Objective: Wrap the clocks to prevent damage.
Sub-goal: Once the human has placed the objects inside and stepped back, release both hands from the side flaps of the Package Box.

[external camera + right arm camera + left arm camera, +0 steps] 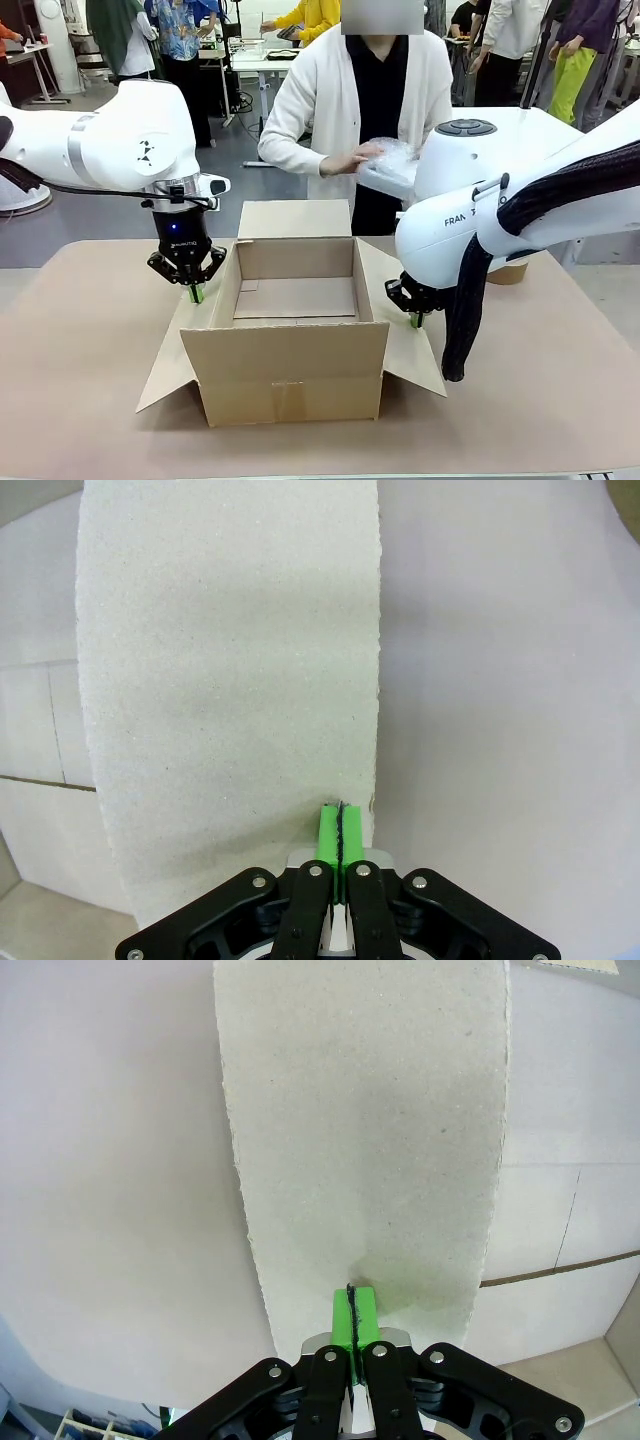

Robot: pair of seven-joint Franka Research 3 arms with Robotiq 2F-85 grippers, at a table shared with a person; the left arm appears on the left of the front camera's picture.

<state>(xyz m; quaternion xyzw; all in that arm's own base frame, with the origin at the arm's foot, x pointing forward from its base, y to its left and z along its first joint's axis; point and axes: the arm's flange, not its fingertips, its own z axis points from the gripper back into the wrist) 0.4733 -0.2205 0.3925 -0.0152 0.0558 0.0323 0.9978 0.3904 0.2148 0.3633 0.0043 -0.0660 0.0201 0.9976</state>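
An open cardboard box (290,385) stands mid-table with its flaps spread. My left gripper (196,293) is shut, its green tips down on the left flap (175,350). The left wrist view shows the pads of the left gripper (350,1305) pressed together against the flap (370,1140). My right gripper (416,320) is shut too, tips on the right flap (405,340). In the right wrist view the right gripper (341,825) touches the flap (230,660) near its edge. Behind the box, a person's hand (350,160) holds a bubble-wrapped bundle (392,160). I cannot make out a clock inside it.
The box interior (295,297) holds nothing visible. A tan round object (510,272) sits on the table behind my right arm. The brown table (90,400) has free room in front and to the left of the box. Other people stand far behind.
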